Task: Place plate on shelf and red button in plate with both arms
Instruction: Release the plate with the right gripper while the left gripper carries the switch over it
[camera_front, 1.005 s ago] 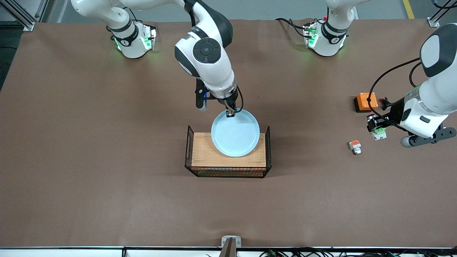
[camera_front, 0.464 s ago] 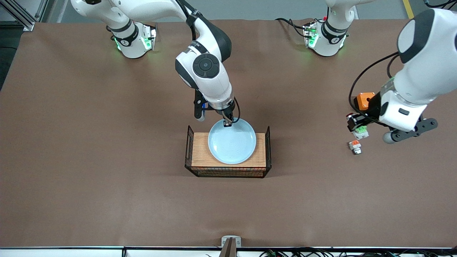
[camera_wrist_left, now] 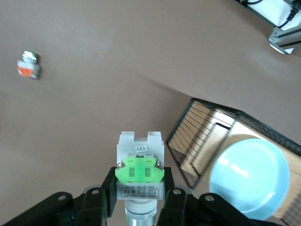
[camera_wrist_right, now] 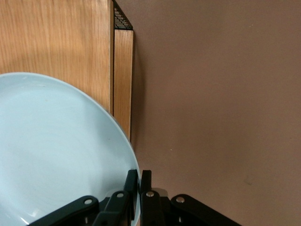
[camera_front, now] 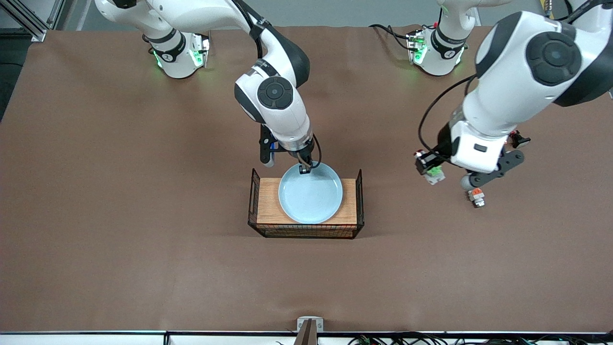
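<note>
Brown matting covers the whole table [camera_front: 119,215], and near its middle stands one wire basket [camera_front: 360,201] with a wooden board [camera_front: 269,206] inside.

One plate [camera_front: 310,194] is held tilted over that board, its rim farthest from the front camera reaching just past the board's edge. It is round, shallow and pale blue-white, with a raised rim. The right gripper [camera_front: 304,168] pinches that rim, fingers nearly together with the plate's edge between them [camera_wrist_right: 136,181].

One red button [camera_front: 432,171] hangs in the air over bare table, between the basket and the left arm's end. The left gripper [camera_front: 424,165] is closed on its lower body. In the left wrist view the part's [camera_wrist_left: 140,167] long axis runs straight out from the fingers [camera_wrist_left: 175,200], white body leading, bright green block in the middle with a small label under it, metal collar at the gripper end. Its cap cannot be made out.

One small white part with an orange block [camera_front: 476,196] lies on the table beside the left arm's wrist, nearer the front camera than the held button.
</note>
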`<action>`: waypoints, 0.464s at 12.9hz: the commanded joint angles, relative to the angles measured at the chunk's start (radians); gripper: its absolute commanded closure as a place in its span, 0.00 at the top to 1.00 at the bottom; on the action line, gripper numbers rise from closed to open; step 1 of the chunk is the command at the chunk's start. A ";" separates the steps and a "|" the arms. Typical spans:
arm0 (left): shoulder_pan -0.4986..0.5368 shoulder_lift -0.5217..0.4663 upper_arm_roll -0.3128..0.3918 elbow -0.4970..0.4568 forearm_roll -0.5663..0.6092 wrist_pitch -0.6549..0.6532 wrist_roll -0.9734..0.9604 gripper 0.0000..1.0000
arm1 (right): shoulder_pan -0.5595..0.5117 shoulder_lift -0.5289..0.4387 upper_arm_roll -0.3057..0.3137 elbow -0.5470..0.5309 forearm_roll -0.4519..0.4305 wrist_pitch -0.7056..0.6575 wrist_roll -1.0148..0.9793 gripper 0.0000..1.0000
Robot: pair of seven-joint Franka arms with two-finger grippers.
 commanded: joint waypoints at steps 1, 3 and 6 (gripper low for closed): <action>-0.046 0.033 0.002 0.047 -0.013 0.029 -0.104 0.00 | -0.033 0.020 0.012 0.031 -0.008 -0.008 0.004 0.56; -0.088 0.054 0.002 0.047 -0.013 0.079 -0.189 0.00 | -0.057 0.018 0.013 0.034 -0.005 -0.017 0.014 0.91; -0.138 0.101 0.002 0.048 -0.013 0.202 -0.306 0.00 | -0.076 0.006 0.018 0.061 0.001 -0.074 0.012 0.99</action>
